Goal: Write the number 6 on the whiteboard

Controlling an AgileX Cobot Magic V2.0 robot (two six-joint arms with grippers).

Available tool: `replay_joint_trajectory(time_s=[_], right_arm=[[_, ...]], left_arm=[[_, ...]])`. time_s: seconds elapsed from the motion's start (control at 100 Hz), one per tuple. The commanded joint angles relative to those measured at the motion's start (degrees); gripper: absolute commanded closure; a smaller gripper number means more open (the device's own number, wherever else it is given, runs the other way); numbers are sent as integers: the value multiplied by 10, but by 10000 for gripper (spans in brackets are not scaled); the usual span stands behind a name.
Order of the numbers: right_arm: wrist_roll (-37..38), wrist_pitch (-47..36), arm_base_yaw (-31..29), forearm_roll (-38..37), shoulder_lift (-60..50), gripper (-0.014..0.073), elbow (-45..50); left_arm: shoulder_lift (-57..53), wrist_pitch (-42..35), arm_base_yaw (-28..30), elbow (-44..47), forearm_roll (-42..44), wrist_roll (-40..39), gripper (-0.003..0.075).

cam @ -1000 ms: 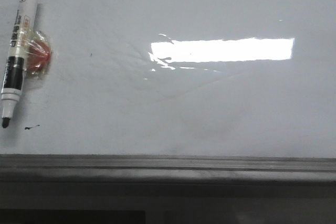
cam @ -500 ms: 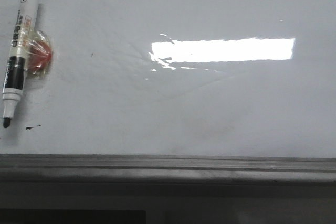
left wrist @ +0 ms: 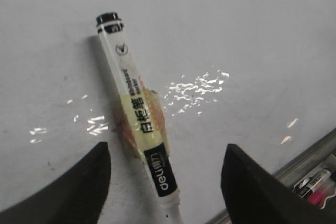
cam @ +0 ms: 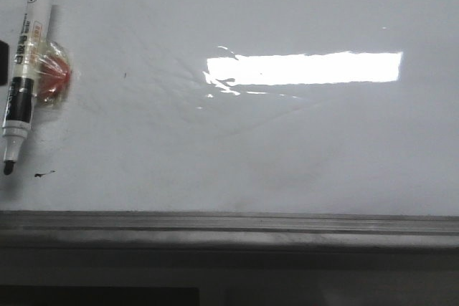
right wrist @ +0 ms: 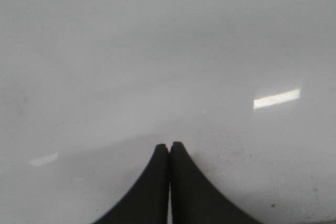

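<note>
The whiteboard (cam: pixel 287 141) is glossy white with a bright rectangular reflection and slight wrinkles. No number 6 shows on it, only a tiny black ink smudge (cam: pixel 43 174). A white and black marker (cam: pixel 23 69) lies at the board's far left, uncapped tip toward the frame, with tape and a red blob on its middle. In the left wrist view my left gripper (left wrist: pixel 167 182) is open, its fingers on either side of the marker (left wrist: pixel 137 108) near its black label, not touching it. My right gripper (right wrist: pixel 169 148) is shut and empty over bare board (right wrist: pixel 168 51).
A grey metal frame edge (cam: pixel 229 223) runs along the board's near side. A dark finger (cam: pixel 3 59) of the left gripper shows at the front view's left edge. A tray (left wrist: pixel 315 182) beyond the frame holds other markers.
A dark finger of the left gripper has come into the front view at the left edge beside the marker. The marker and the board look the same.
</note>
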Motion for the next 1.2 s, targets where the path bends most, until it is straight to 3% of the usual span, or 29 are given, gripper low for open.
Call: replay_joint_trajectory(time_s=[0.0,0.22,0.34,0.48,0.62,0.86,0.98,1.19], right_arm=[[-4,-48,1,1,11,647,-20],[-4,-48,1,1,11,647,-20],[-4,-48,1,1,11,647,-20],[-4,-48,1,1,11,647,-20],[-4,-48,8,1,11,647,-20],[-7,-22,82,-1,24,647,-39],[-60,20,137,-1,54,647,-74],[-96,34,234,-1,134,647,-141]], left_arm=[[37,-63,-5,-18,-10,0,291],[90,-71,-4,-18,-38,-2,293],[108,-68,-4,-18,-63,-2,346],[125,-70,-3,-18,-65,-2,510],[145,-64,-3,-18,-72,-2,743],[146,-63,-3,-20,-73,1,739],[134,-38,-6,-37,-64,2,739],[112,55,-16,-87,73,3,739]])
